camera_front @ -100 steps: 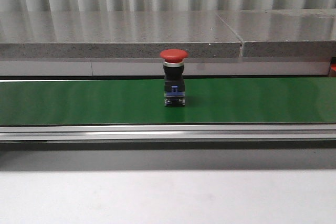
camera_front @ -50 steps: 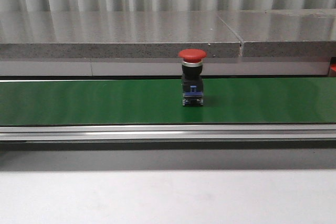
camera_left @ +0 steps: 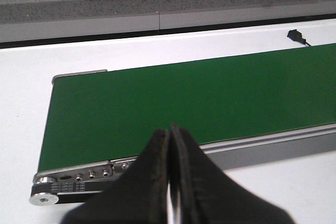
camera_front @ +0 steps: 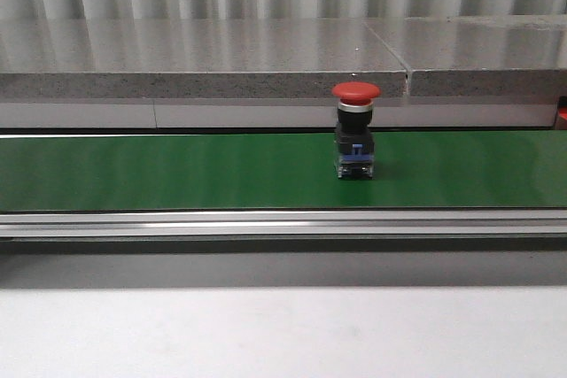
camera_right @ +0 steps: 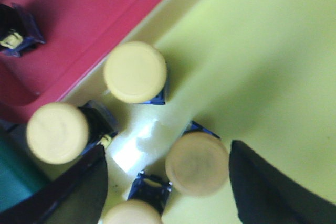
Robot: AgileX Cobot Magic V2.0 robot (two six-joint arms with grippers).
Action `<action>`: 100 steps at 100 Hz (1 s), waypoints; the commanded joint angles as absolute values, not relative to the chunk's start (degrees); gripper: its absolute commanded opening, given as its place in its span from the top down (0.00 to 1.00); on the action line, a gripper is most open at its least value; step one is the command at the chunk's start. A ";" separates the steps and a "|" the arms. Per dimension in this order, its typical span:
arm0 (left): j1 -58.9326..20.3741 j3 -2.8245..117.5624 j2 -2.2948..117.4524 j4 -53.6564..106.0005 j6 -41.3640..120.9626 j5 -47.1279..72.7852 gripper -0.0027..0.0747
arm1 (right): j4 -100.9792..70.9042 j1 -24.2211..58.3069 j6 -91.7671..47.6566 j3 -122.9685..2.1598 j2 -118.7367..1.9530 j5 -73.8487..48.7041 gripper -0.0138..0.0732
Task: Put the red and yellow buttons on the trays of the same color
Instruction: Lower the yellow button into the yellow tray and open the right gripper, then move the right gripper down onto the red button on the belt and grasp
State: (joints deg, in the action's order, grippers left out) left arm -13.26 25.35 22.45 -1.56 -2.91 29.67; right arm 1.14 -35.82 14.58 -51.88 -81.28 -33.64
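Red tray (camera_right: 79, 9) cut off; 4th yellow button (camera_right: 131, 214) half visible.

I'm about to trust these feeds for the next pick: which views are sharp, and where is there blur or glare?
Front view: sharp; the red button on the green belt is crisp, with soft streaky reflections on the grey ledge behind. Left wrist view: belt in focus, the shut fingers dark and soft. Right wrist view: blurred throughout; yellow buttons fuzzy, bright glare on the yellow tray.
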 commanded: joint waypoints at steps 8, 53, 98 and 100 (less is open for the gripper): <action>-13.73 26.85 22.82 -1.41 -3.01 25.60 0.99 | 1.28 -34.82 14.72 -53.15 -73.84 -35.09 0.27; -13.73 26.85 22.82 -1.41 -3.01 25.60 0.99 | 1.28 -18.22 14.33 -57.32 -67.16 -41.84 0.27; -13.73 26.85 22.82 -1.41 -3.01 25.60 0.99 | -2.23 -0.03 7.18 -64.81 -67.54 -48.53 0.27; -13.73 26.85 22.82 -1.41 -3.01 25.60 0.99 | -2.23 0.60 6.83 -64.89 -67.70 -48.65 0.27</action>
State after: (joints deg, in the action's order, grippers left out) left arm -13.26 25.35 22.45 -1.56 -2.91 29.67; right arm -1.62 -1.41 8.95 -62.46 -68.71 -50.10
